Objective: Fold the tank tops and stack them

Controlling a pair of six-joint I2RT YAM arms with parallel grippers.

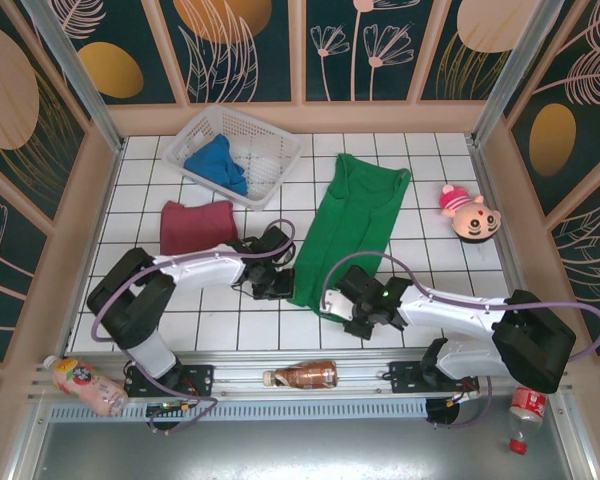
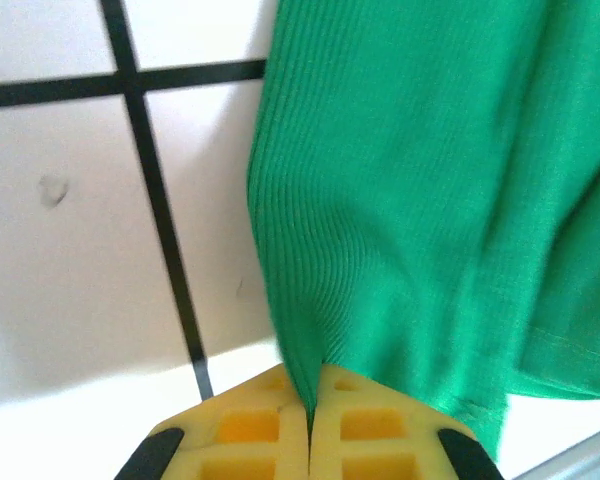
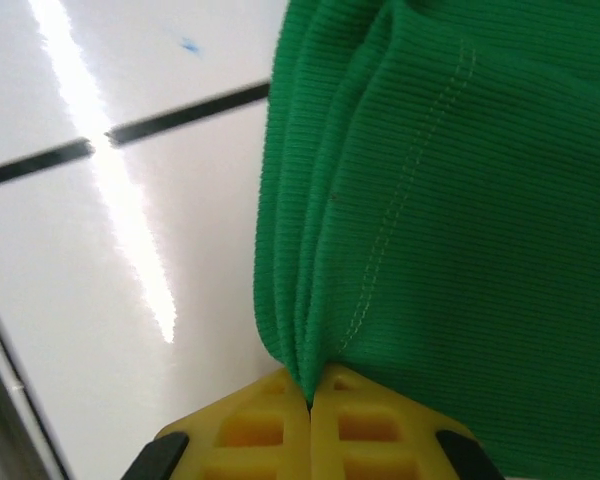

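Pinch at centre frame: L gripper & R gripper both clamped on lower edge of green top, prob. to lift it for a fold.

This is a robot test cell in a lab. A white worktop ruled with a black grid sits boxed in by bare aluminium posts and printed wall panels, dark teal with leaf and flower shapes, like a stage backdrop. Two white-and-black robot arms trailing purple cables are bolted to a slotted aluminium rail at the near edge. Staged props lie about: a bright green ribbed tank top, a white plastic lattice basket, a pink plush toy and plastic drink bottles along the rail.
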